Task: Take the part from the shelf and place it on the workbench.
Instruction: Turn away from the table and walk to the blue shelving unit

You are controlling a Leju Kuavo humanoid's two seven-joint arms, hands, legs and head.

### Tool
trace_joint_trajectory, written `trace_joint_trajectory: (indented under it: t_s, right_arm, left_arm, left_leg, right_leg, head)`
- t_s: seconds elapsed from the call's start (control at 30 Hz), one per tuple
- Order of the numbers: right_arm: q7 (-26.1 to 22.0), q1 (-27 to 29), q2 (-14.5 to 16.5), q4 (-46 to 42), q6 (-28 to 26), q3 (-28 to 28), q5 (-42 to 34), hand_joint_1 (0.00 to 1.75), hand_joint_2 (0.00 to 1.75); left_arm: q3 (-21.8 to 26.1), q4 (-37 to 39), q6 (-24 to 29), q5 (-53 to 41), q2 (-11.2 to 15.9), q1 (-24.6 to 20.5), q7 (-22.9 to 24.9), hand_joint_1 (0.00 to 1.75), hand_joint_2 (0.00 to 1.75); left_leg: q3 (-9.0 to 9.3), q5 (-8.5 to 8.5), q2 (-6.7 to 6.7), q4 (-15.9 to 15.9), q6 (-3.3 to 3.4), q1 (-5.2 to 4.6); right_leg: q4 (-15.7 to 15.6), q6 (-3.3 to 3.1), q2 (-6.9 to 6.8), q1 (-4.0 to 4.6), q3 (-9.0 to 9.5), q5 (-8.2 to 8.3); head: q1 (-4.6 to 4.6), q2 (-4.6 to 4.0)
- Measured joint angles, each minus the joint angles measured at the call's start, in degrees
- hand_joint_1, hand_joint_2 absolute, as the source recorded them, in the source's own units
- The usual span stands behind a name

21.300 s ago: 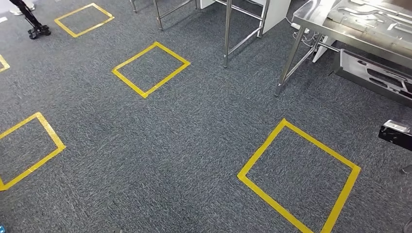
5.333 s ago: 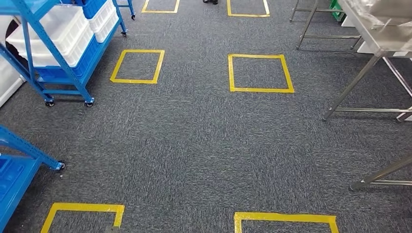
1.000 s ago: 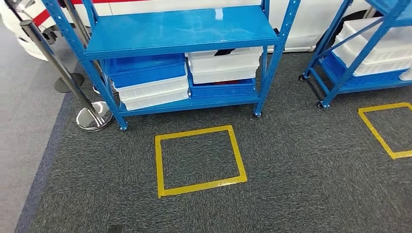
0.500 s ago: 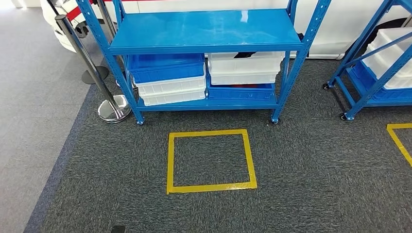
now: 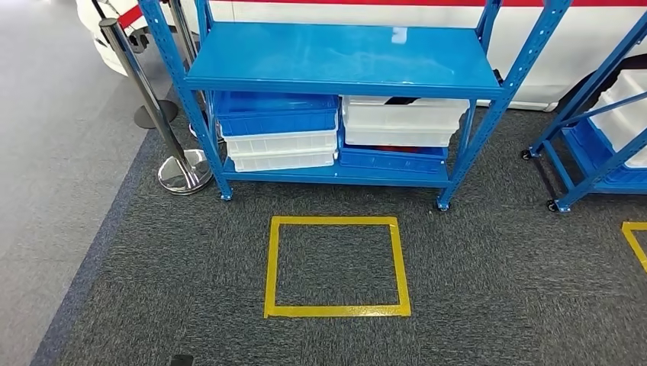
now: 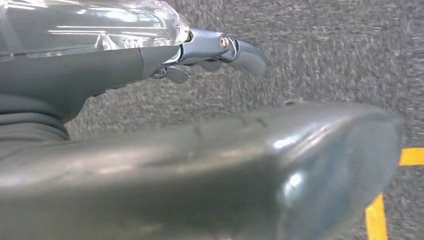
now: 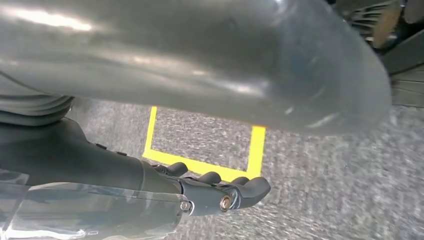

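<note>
carpet (image 5: 488, 305) fronts shelf (image 5: 343, 57); wrist views: empty hands.

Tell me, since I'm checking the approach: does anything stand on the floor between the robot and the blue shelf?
Nothing visible does. Bare carpet with a yellow tape square lies before the blue shelf. A metal post stands off its left end. Which bin holds the part cannot be told.

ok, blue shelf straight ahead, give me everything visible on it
The blue shelf is painted metal with perforated uprights, on small castors on the grey carpet, just behind a yellow tape square. Its upper deck is bare and glossy. The lower deck carries two stacks side by side: a blue bin over white bins, and a white bin over a blue one. Something dark shows in the top white bin; unclear what.
</note>
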Motion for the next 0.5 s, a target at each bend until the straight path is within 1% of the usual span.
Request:
trace_joint_trajectory:
  t_s: [0.03,0.07,0.1,0.17,0.2,0.23,0.27,0.3,0.33,0.37,0.4,0.43,0.47,0.5]
  right_arm:
    - [-0.07,0.13,-0.11,0.03,0.04,-0.05,0.01,0.0,0.0]
    - [-0.12,0.16,-0.18,0.06,0.05,-0.12,0.06,0.0,0.0]
    - [-0.15,0.11,-0.23,0.09,0.03,-0.17,0.26,0.0,0.0]
    - [-0.06,-0.15,-0.22,0.09,-0.04,-0.21,1.08,0.0,0.0]
    - [0.06,-0.19,-0.21,0.1,-0.07,-0.2,1.56,0.0,0.0]
    - [0.17,-0.18,-0.22,0.1,-0.04,-0.2,1.9,0.0,0.0]
    - [0.25,-0.21,-0.23,0.1,0.01,-0.19,2.04,0.0,0.0]
    - [0.27,-0.24,-0.26,0.1,0.09,-0.19,1.99,0.0,0.0]
    - [0.25,-0.28,-0.28,0.1,0.17,-0.19,1.79,0.0,0.0]
    - [0.21,-0.34,-0.28,0.1,0.21,-0.2,1.54,0.0,0.0]
    - [0.17,-0.4,-0.28,0.1,0.25,-0.21,1.29,0.0,0.0]
    - [0.13,-0.45,-0.27,0.1,0.27,-0.22,1.09,0.0,0.0]
    - [0.1,-0.51,-0.26,0.1,0.32,-0.23,0.96,0.0,0.0]
    - [0.07,-0.49,-0.25,0.1,0.37,-0.23,0.87,0.0,0.0]
  left_arm:
    - [0.0,0.01,0.01,0.02,-0.08,0.01,0.01,0.0,0.0]
    - [0.0,0.02,0.02,0.04,-0.13,-0.02,0.02,0.0,0.0]
    - [0.0,0.02,0.05,0.07,-0.15,-0.06,0.03,0.0,0.0]
    - [0.0,0.01,0.15,0.11,-0.13,-0.2,0.04,0.0,0.0]
    - [0.0,0.01,0.2,0.13,-0.11,-0.24,0.04,0.0,0.0]
    - [0.0,0.01,0.24,0.14,-0.11,-0.3,0.03,0.0,0.0]
    - [0.0,0.01,0.26,0.14,-0.1,-0.36,0.03,0.0,0.0]
    - [0.0,0.01,0.28,0.15,-0.12,-0.38,0.02,0.0,0.0]
    - [0.0,0.01,0.29,0.15,-0.14,-0.36,0.01,0.0,0.0]
    - [0.0,0.01,0.31,0.15,-0.15,-0.28,0.01,0.0,0.0]
    - [0.0,0.01,0.32,0.15,-0.15,-0.17,0.0,0.0,0.0]
    - [0.01,0.01,0.34,0.15,-0.14,-0.09,-0.01,0.0,0.0]
    - [0.01,0.01,0.35,0.13,-0.13,-0.02,-0.02,0.0,0.0]
    - [0.02,0.01,0.35,0.12,-0.1,0.06,-0.03,0.0,0.0]
  left_leg:
    - [0.58,-0.75,-0.15,0.01,-0.26,-0.06]
    - [0.92,-1.4,-0.24,-0.06,-0.56,-0.09]
    - [1.27,-1.72,-0.33,-0.06,-0.92,-0.11]
    - [1.53,-1.38,-0.32,0.63,-1.64,-0.03]
    - [1.04,-0.84,-0.15,2.27,-1.95,0.0]
    - [-0.29,-0.59,0.05,4.84,-2.22,0.05]
    - [-2.27,-1.03,0.28,8.19,-2.44,0.14]
    - [-4.66,-2.27,0.42,11.7,-2.67,0.21]
    - [-7.0,-4.14,0.49,14.58,-2.85,0.3]
    - [-8.88,-5.83,0.55,16.29,-2.99,0.39]
    - [-10.08,-6.56,0.63,16.47,-3.11,0.43]
    - [-10.46,-5.67,0.73,14.94,-3.11,0.45]
    - [-10.22,-3.24,0.87,12.01,-3.04,0.44]
    - [-9.68,0.26,1.2,8.33,-2.8,0.38]
  right_leg:
    - [-2.95,-0.26,0.16,0.2,0.38,2.72]
    - [-4.67,-0.51,0.28,0.41,0.57,4.78]
    - [-5.41,-0.75,0.36,0.57,0.65,5.7]
    - [-5.79,-1.37,0.18,0.59,1.55,4.95]
    - [-6.26,-1.78,-0.02,0.48,2.31,4.57]
    - [-6.69,-2.14,-0.28,0.38,3.15,4.17]
    - [-7.06,-2.39,-0.55,0.27,4.01,3.74]
    - [-7.23,-2.54,-0.81,0.26,4.73,3.21]
    - [-7.3,-2.57,-0.99,0.26,5.41,2.63]
    - [-7.32,-2.53,-1.09,0.27,6.13,2.02]
    - [-7.32,-2.46,-1.16,0.27,6.96,1.4]
    - [-7.32,-2.36,-1.23,0.26,7.83,0.79]
    - [-7.33,-2.25,-1.35,0.26,8.72,0.2]
    - [-7.35,-2.13,-1.48,0.27,9.47,-0.36]
  head:
    - [0.0,0.0]
    - [-0.02,0.01]
    - [-0.03,0.01]
    - [-0.04,0.02]
    - [-0.04,0.02]
    - [-0.04,0.01]
    - [-0.05,0.02]
    - [-0.05,0.01]
    - [-0.05,0.01]
    - [-0.06,0.02]
    - [-0.06,0.02]
    - [-0.05,0.02]
    - [-0.05,0.01]
    - [-0.05,0.01]
